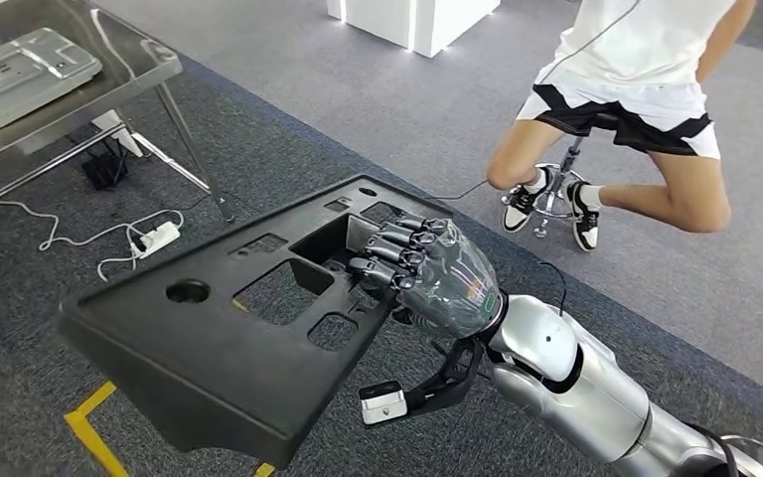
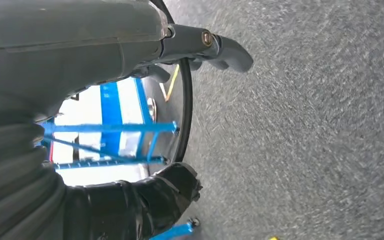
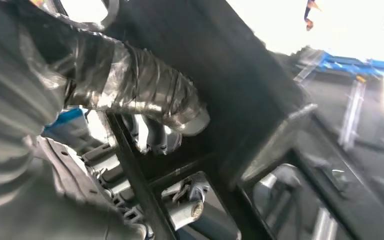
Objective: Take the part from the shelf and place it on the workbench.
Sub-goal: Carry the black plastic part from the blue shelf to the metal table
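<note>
Black moulded plastic makes up the part (image 1: 209, 348), a broad flat panel with several rectangular cut-outs and two round holes. The right hand (image 1: 427, 273) holds it off the floor by the edge nearest the wrist: its dark fingers (image 1: 392, 253) curl over the top face and hook down into the cut-outs, while the right wrist view shows the taped thumb (image 3: 145, 92) pressed against the underside. The panel stretches away from the hand, tilted, above grey carpet (image 1: 288, 149). Beyond the part's far end stands a metal workbench (image 1: 109, 75) with a grey metal piece (image 1: 20, 65) lying on it. A white power strip (image 1: 157, 238) lies on the carpet beneath the bench. Off to the hand's right a person (image 1: 636, 99) sits on a stool (image 1: 556, 189). The left hand (image 2: 105, 45) hangs over the carpet; whether its fingers are spread or curled cannot be told.
</note>
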You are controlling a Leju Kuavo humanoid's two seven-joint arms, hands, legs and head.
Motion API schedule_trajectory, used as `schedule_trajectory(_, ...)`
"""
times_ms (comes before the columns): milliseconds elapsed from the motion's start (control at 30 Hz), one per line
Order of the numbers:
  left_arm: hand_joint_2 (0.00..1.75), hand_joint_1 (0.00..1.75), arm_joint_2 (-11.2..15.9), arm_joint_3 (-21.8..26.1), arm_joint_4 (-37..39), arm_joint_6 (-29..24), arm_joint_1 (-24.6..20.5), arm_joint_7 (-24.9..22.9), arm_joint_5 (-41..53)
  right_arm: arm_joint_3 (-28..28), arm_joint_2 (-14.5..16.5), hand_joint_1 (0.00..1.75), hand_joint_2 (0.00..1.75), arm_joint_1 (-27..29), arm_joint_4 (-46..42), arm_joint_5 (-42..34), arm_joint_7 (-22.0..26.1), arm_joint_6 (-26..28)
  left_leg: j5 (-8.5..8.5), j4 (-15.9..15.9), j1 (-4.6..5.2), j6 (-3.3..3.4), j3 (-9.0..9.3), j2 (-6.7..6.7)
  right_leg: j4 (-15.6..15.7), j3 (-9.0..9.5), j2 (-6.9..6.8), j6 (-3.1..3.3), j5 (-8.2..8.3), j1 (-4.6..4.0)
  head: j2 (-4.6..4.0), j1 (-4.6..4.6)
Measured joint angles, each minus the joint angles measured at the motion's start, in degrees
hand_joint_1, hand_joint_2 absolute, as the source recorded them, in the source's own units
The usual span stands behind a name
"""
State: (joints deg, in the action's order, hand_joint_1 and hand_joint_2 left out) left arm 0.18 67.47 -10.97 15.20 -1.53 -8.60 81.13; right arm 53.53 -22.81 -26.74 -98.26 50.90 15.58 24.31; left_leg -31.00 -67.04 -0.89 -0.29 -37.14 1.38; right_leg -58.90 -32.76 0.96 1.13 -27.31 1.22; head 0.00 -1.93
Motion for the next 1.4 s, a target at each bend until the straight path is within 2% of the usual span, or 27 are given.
schedule_trajectory(67,1.75,0.0,0.15,-0.02,0.02,-0.03,-0.09,-0.51,0.15,-0.08,-0.21,1.75,1.75,0.27,-0.08,-0.04,0.07,0.1,-1.65,-6.65,-0.06,-0.17,-4.35,-0.97,0.01,0.89,-1.84,0.26,-0.87,-0.32,0.0,0.01)
schedule_trajectory(133,1.75,0.0,0.32,-0.04,0.04,0.01,0.15,-1.4,0.37,-0.21,-0.51,1.75,1.75,0.63,-0.23,-0.24,0.17,0.16,0.83,-6.23,-0.04,0.03,-5.36,-1.18,0.01,2.0,-3.55,0.28,-1.86,-0.59,0.0,0.01)
schedule_trajectory(200,1.75,0.0,0.68,-0.06,0.04,0.25,0.36,-2.02,0.5,-0.56,-0.93,1.75,1.75,0.81,-0.57,-0.63,0.23,0.19,5.41,0.78,0.25,0.71,-2.69,-2.5,0.07,3.35,-5.1,0.16,-2.96,-0.82,0.0,0.0)
schedule_trajectory(233,1.75,0.0,0.88,-0.09,0.04,0.52,0.37,-2.04,0.5,-0.76,-1.17,1.75,1.75,0.85,-0.75,-0.82,0.29,0.2,6.62,3.91,0.72,1.16,-1.22,-3.85,0.12,3.83,-5.81,-0.03,-3.48,-1.01,0.0,0.0)
schedule_trajectory(300,1.75,0.0,1.12,-0.16,0.05,1.31,0.29,-1.14,0.33,-1.08,-1.5,1.75,1.75,1.03,-0.97,-0.88,0.5,0.22,6.41,6.79,1.53,2.15,0.28,-5.57,0.34,4.69,-7.06,-0.61,-4.2,-1.25,0.0,-0.01)
schedule_trajectory(367,1.75,0.0,1.15,-0.19,0.06,2.17,0.49,0.65,-0.04,-1.22,-1.61,1.75,1.75,1.24,-1.04,-0.51,0.65,0.17,5.64,7.56,1.6,2.93,1.11,-4.64,0.07,5.73,-7.68,-1.3,-4.43,-1.21,0.0,-0.03)
schedule_trajectory(400,1.75,0.0,1.14,-0.19,0.07,2.5,0.72,1.51,-0.3,-1.24,-1.58,1.75,1.75,1.3,-1.02,-0.17,0.6,0.02,5.39,7.98,1.48,3.21,1.77,-3.88,-0.74,5.99,-7.0,-1.56,-4.49,-1.06,0.0,-0.08)
schedule_trajectory(433,1.75,0.0,1.12,-0.19,0.07,2.77,0.85,2.23,-0.51,-1.26,-1.48,1.75,1.75,1.18,-0.98,0.12,0.43,-0.27,5.19,8.24,1.32,3.49,2.5,-3.17,-2.24,5.42,-5.62,-1.77,-4.75,-0.85,0.0,-0.09)
schedule_trajectory(500,1.75,0.0,0.97,-0.19,0.07,3.17,0.8,3.33,-0.99,-1.27,-0.99,1.75,1.75,0.84,-0.68,0.68,0.01,-1.08,4.82,8.51,1.13,3.96,3.53,-1.83,-7.99,1.78,-2.46,-2.04,-6.37,-0.48,0.0,-0.14)
schedule_trajectory(567,1.75,0.0,0.59,-0.19,0.07,3.83,0.68,4.93,-1.44,-1.23,-0.19,1.75,1.75,0.63,0.21,1.06,-0.33,-1.67,4.28,8.51,1.05,4.12,4.11,-0.2,-14.11,-3.32,-1.34,-2.34,-9.05,-0.34,0.0,-0.12)
schedule_trajectory(600,1.75,0.0,0.32,-0.19,0.07,4.34,0.79,6.02,-1.61,-1.16,0.17,1.75,1.75,0.61,0.78,1.15,-0.46,-1.77,3.94,8.51,1.02,4.06,4.56,0.74,-15.39,-5.11,-1.26,-2.45,-9.75,-0.29,0.0,-0.12)
schedule_trajectory(633,1.75,0.0,0.07,-0.19,0.07,4.96,0.98,7.22,-1.77,-1.08,0.48,1.75,1.75,0.56,1.33,1.2,-0.57,-1.81,3.53,8.5,0.96,3.97,5.13,1.67,-14.95,-6.02,-1.2,-2.52,-9.43,-0.24,0.0,-0.11)
schedule_trajectory(667,1.75,0.0,-0.15,-0.19,0.07,5.57,1.25,8.4,-1.9,-0.99,0.7,1.75,1.75,0.46,1.75,1.2,-0.62,-1.8,3.06,8.48,0.88,3.82,5.83,2.6,-12.77,-6.07,-0.95,-2.59,-7.71,-0.15,0.0,-0.13)
schedule_trajectory(733,1.75,0.0,-0.46,-0.19,0.07,6.7,1.83,10.4,-2.03,-0.79,0.91,1.75,1.75,0.08,2.4,1.19,-0.66,-1.81,1.98,8.3,0.71,3.32,7.14,4.27,-6.12,-5.14,1.06,-2.72,-1.75,0.12,0.0,-0.09)
schedule_trajectory(767,1.75,0.0,-0.54,-0.19,0.08,7.32,2.04,11.4,-2.08,-0.61,0.99,1.75,1.75,-0.21,2.71,1.14,-0.66,-1.91,1.53,8.2,0.62,2.97,7.37,5.05,-3.62,-4.76,2.16,-2.62,0.35,0.16,0.0,-0.05)
schedule_trajectory(800,1.75,0.0,-0.56,-0.19,0.09,8.02,2.24,12.45,-2.15,-0.4,1.1,1.75,1.75,-0.53,2.97,1.04,-0.68,-2.04,1.18,8.16,0.48,2.57,7.34,5.73,-2.21,-4.53,2.93,-2.36,1.72,0.09,0.0,-0.01)
schedule_trajectory(867,1.75,0.0,-0.28,-0.19,0.48,9.34,2.56,15.27,-2.21,0.1,1.42,1.75,1.75,-1.41,3.38,0.67,-0.73,-2.44,1.11,7.92,0.34,1.85,7.15,6.57,-1.65,-3.98,2.4,-1.42,1.63,-0.15,0.0,0.04)
schedule_trajectory(900,1.75,0.0,0.2,-0.19,1.14,9.86,2.66,16.9,-2.18,0.31,1.64,1.75,1.75,-1.92,3.53,0.42,-0.78,-2.61,1.14,7.48,0.3,1.58,7.15,6.2,-1.31,-3.31,1.72,-0.96,1.7,-0.16,0.0,0.04)
schedule_trajectory(967,1.75,0.0,1.7,-0.2,3.18,10.96,2.45,20.1,-1.97,0.78,2.11,1.75,1.75,-3.11,3.81,-0.13,-0.86,-2.95,1.11,4.09,0.43,1.12,5.68,3.23,-0.52,-1.65,0.29,-0.1,1.14,-0.1,0.0,0.2)
schedule_trajectory(1033,1.75,0.0,3.47,-0.22,5.0,12.62,1.94,22.25,-1.8,1.33,2.45,1.75,1.75,-4.33,4.09,-0.58,-0.96,-3.42,-0.5,-2.54,0.45,0.64,1.29,-0.02,-0.06,-0.23,-1.22,0.39,0.3,-0.26,0.0,0.38)
schedule_trajectory(1100,1.75,0.0,4.99,-0.24,6.09,14.0,1.75,23.16,-1.72,1.88,2.52,1.75,1.75,-5.19,4.46,-0.79,-1.07,-3.85,-2.72,-7.33,0.35,0.35,-3.1,-0.9,0.0,0.89,-2.65,0.5,-0.77,-0.42,0.0,0.38)
schedule_trajectory(1133,1.75,0.0,5.5,-0.25,6.58,14.37,1.85,23.35,-1.68,2.15,2.52,1.75,1.75,-5.55,4.67,-0.82,-1.22,-4.02,-2.64,-7.29,0.33,0.35,-4.13,-1.04,0.0,1.58,-3.34,0.51,-1.37,-0.49,0.0,0.4)
schedule_trajectory(1167,1.75,0.0,6.13,-0.25,7.0,14.6,2.0,23.48,-1.63,2.41,2.52,1.75,1.75,-5.95,4.86,-0.83,-1.49,-4.2,-1.31,-5.37,0.35,0.47,-4.23,-1.23,0.0,2.38,-4.02,0.48,-2.02,-0.56,0.0,0.42)
schedule_trajectory(1233,1.75,0.0,7.14,-0.26,7.72,14.87,2.36,23.68,-1.56,2.76,2.5,1.75,1.75,-6.94,5.24,-0.83,-2.07,-4.54,4.14,1.74,0.77,1.32,-2.72,-3.0,0.03,4.05,-5.36,0.34,-3.42,-0.77,0.0,0.41)
schedule_trajectory(1300,1.75,0.0,7.92,-0.26,8.21,15.1,2.48,23.82,-1.53,2.89,2.44,1.75,1.75,-7.75,5.58,-0.87,-2.45,-4.74,7.15,6.39,1.57,2.14,-1.55,-5.05,0.33,5.25,-6.54,-0.2,-4.65,-1.09,0.0,0.4)
schedule_trajectory(1333,1.75,0.0,8.14,-0.26,8.4,15.18,2.51,23.85,-1.52,2.93,2.41,1.75,1.75,-8.02,5.73,-0.91,-2.58,-4.8,7.25,7.04,1.79,2.42,-1.37,-5.19,0.34,5.81,-7.06,-0.56,-4.96,-1.26,0.0,0.39)
schedule_trajectory(1400,1.75,0.0,8.41,-0.26,8.73,15.24,2.62,23.9,-1.51,2.98,2.37,1.75,1.75,-8.61,5.9,-0.97,-2.8,-4.89,6.79,7.64,1.53,2.93,-0.31,-3.76,-0.17,6.7,-7.49,-1.29,-5.1,-1.34,0.0,0.39)
